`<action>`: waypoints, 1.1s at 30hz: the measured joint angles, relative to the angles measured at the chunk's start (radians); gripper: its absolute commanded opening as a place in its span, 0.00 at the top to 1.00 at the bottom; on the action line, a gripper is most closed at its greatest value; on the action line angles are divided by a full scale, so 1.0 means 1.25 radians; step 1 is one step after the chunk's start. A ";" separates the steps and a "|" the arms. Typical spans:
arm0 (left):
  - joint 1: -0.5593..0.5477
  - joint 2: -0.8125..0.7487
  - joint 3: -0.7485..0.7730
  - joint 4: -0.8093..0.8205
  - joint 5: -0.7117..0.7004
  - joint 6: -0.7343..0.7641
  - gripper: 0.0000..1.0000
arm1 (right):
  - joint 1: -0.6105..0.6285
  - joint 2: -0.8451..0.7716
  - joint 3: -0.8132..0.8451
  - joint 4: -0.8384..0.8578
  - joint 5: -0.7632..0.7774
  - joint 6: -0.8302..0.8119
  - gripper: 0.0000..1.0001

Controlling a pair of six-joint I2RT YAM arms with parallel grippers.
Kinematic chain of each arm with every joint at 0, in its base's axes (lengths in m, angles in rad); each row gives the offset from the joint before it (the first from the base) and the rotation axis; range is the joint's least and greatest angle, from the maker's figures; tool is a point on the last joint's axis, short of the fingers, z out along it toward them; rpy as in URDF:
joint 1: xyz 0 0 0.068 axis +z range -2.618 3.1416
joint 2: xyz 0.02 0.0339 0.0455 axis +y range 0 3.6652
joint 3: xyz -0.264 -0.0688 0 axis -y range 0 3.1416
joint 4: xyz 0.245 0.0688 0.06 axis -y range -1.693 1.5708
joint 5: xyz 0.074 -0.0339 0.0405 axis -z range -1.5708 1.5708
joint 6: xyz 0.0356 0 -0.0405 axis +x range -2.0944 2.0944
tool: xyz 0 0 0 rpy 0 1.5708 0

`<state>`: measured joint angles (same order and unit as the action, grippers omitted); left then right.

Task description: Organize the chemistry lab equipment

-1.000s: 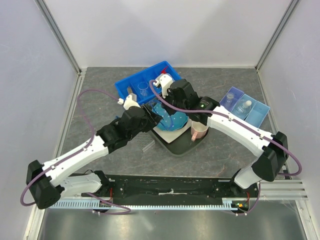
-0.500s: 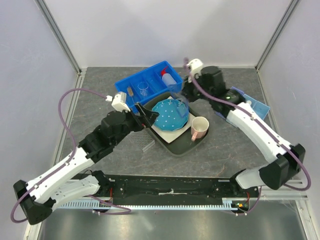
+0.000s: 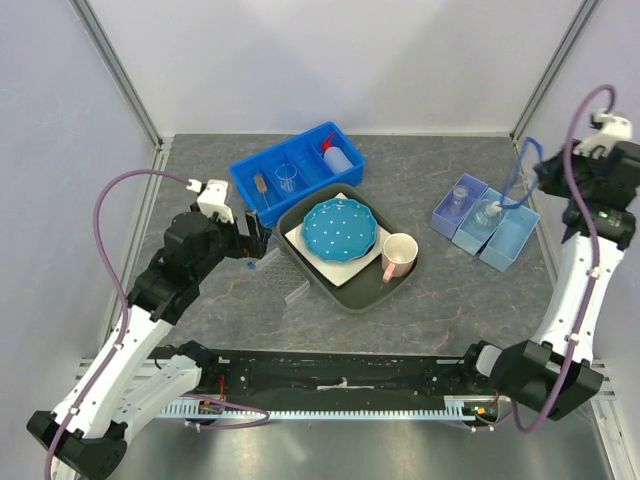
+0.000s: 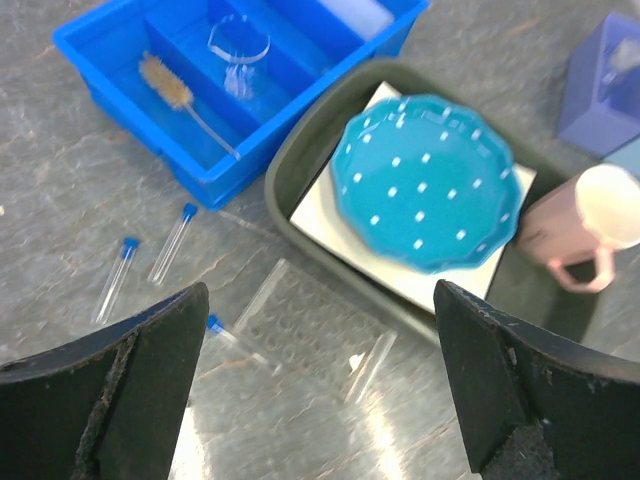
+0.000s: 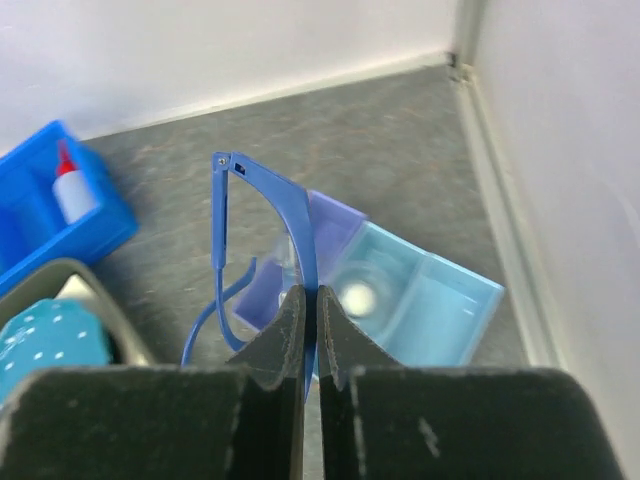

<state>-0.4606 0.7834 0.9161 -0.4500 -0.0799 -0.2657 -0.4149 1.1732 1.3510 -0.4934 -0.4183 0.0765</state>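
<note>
My right gripper (image 5: 311,300) is shut on the frame of the blue goggles (image 5: 290,215), which hang above the small bins at the right (image 3: 520,175). Under them a white-capped bottle (image 3: 489,212) stands in the light blue bin, and a clear beaker (image 3: 459,197) in the purple one. My left gripper (image 4: 320,300) is open and empty above a clear rack (image 4: 315,330) lying flat on the table. Blue-capped vials (image 4: 172,243) lie loose to its left. The blue tray (image 3: 250,170) holds a brush (image 4: 175,95), a beaker (image 4: 238,50) and the squeeze bottle (image 3: 340,157).
A dark tray (image 3: 345,290) in the middle holds the blue dotted plate (image 3: 340,227) on a white square, and the pink mug (image 3: 399,255). The enclosure walls stand close to the right arm at the far right.
The right arm carried the goggles from over the plate to the far right above the bins. The left gripper opened and drew back left, away from the plate.
</note>
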 measured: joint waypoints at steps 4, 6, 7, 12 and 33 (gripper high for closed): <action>0.001 -0.038 -0.072 -0.010 -0.005 0.059 0.00 | -0.161 0.029 -0.003 -0.036 -0.051 -0.030 0.97; 0.001 -0.050 -0.101 -0.011 -0.006 0.076 0.00 | -0.187 0.056 -0.009 -0.040 -0.050 -0.047 0.96; 0.001 -0.053 -0.111 -0.012 -0.006 0.082 0.00 | -0.190 0.073 -0.016 -0.043 -0.048 -0.054 0.96; 0.001 -0.073 -0.142 -0.010 0.006 0.094 0.01 | -0.188 0.154 -0.069 -0.048 -0.028 -0.063 0.96; 0.001 -0.130 -0.152 -0.003 0.034 0.096 0.01 | -0.158 0.243 -0.210 0.064 0.154 -0.044 0.92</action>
<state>-0.4595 0.6205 0.7261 -0.4541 -0.0376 -0.1459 -0.6121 1.4765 1.0885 -0.4129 -0.2260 0.0212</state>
